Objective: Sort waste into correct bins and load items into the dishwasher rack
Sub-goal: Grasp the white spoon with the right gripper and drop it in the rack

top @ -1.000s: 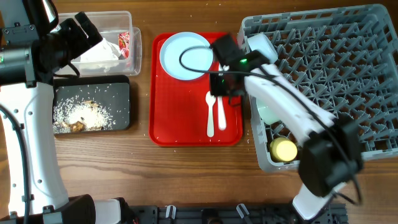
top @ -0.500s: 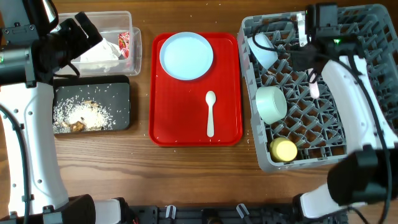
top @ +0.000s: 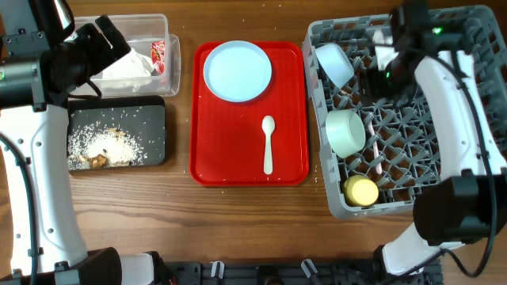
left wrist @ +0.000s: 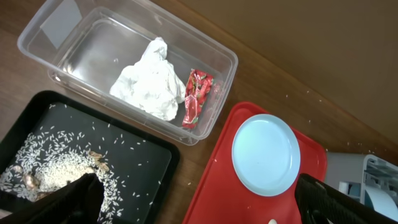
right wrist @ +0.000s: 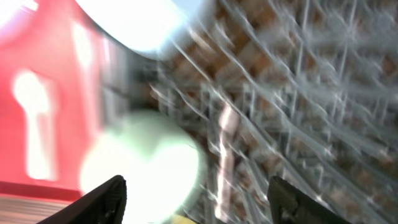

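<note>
Fork [top: 372, 148], white, lying among pegs of dishwasher rack [top: 444, 119] at right edge of counter, just beside mint-green bowl [top: 345, 131]. Pale blue bowl [top: 336, 63] in rack's far-left corner; yellow cup [top: 361, 191] in its near-left corner. Right gripper [right wrist: 196, 202] above rack, fingers spread wide, gripping nothing; wrist view blurred. Spoon [top: 268, 144] and plate [top: 237, 71] on red tray [top: 210, 158], mid-counter. Left gripper [left wrist: 205, 202] wide apart, empty, over left edge above clear tub [left wrist: 214, 93] containing napkin [left wrist: 151, 84] and wrapper [left wrist: 195, 98].

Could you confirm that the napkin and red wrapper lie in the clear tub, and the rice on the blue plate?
Not quite: the left wrist view shows the rice in the black tray, not on the blue plate. The napkin and red wrapper do lie in the clear tub.
</note>
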Robot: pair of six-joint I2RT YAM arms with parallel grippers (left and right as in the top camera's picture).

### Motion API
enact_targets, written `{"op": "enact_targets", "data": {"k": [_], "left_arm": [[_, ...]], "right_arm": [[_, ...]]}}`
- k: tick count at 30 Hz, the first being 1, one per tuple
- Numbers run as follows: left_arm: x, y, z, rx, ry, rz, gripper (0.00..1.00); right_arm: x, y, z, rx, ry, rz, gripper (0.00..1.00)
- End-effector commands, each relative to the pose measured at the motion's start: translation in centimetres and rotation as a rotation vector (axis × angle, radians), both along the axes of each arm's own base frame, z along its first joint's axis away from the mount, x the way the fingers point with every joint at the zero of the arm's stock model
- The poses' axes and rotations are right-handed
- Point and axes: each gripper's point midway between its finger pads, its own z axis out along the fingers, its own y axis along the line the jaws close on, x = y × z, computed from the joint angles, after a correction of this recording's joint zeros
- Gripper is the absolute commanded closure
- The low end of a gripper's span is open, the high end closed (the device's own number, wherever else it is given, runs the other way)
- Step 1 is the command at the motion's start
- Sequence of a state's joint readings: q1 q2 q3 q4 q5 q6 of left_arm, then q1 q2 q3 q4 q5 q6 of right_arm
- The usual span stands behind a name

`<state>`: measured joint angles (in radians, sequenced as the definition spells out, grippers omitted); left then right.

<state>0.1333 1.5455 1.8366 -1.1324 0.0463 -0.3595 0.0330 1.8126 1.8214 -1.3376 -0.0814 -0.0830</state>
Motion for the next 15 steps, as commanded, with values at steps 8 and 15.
{"op": "enact_targets", "data": {"k": [8, 15], "left_arm": [[-0.1, 0.5, -0.2, 0.02, 0.006, 0.005, 0.0], [-0.1, 0.5, -0.2, 0.02, 0.006, 0.005, 0.0]], "right_arm": [[2.4, 18.0, 2.2, 0.289, -0.118, 0.065, 0.03], [-0.7, 21.9, -9.7, 0.158, 0.207, 0.119, 0.39]]}}
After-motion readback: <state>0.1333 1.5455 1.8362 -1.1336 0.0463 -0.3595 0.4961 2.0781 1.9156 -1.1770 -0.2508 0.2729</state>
